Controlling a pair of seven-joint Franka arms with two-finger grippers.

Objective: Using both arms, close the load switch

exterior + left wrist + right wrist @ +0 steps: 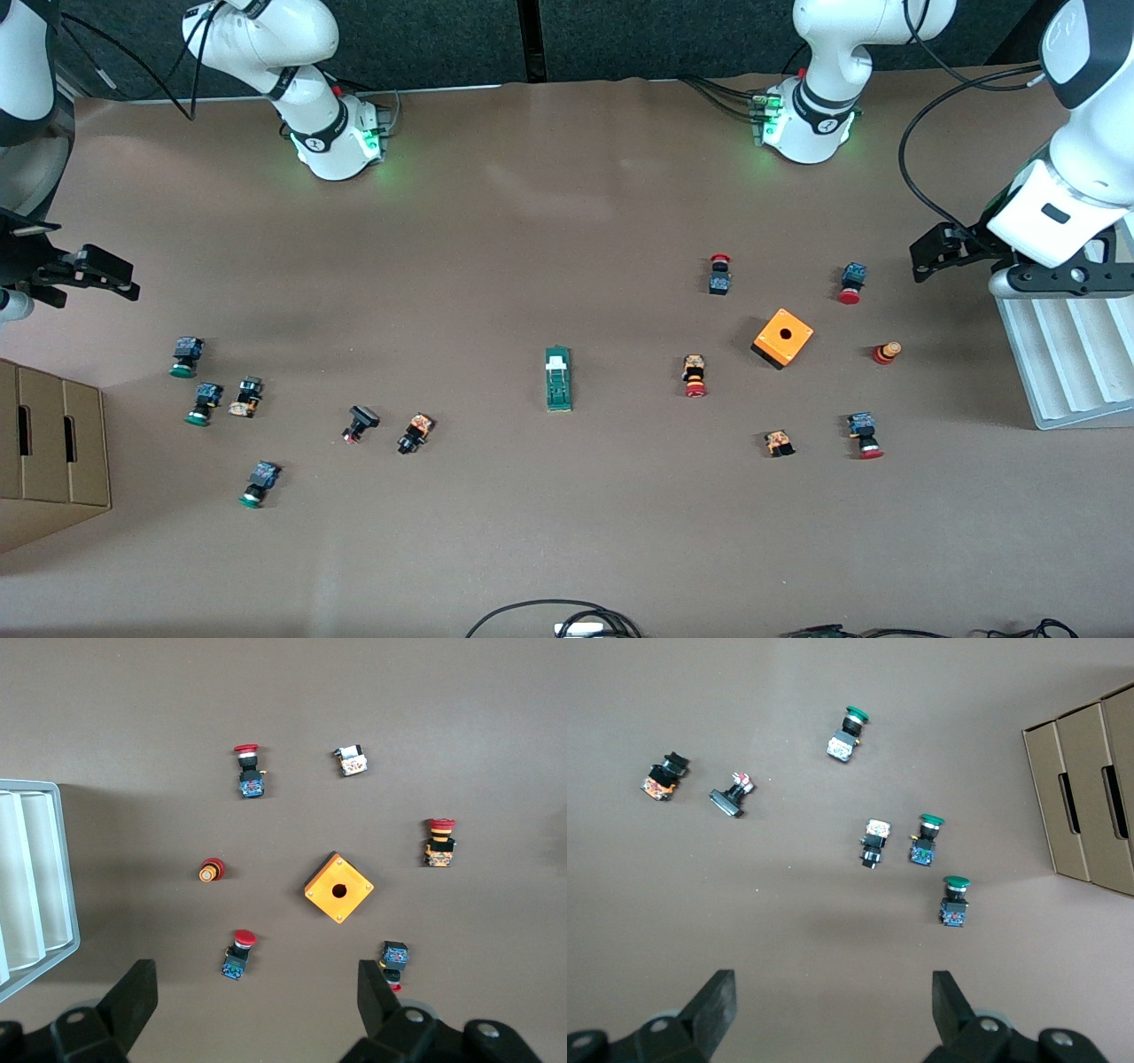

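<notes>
Front view, catalogued by size: left gripper (926, 263) held wide apart, waiting over the table's left-arm end; right gripper (111, 276) likewise spread, over the right-arm end; load switch (558, 378) laid mid-table, untouched, well apart from the orange cube (782, 338).

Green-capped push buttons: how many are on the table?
3, all toward the right arm's end: one farthest from the front camera, one beside a capless part, one nearest.
</notes>
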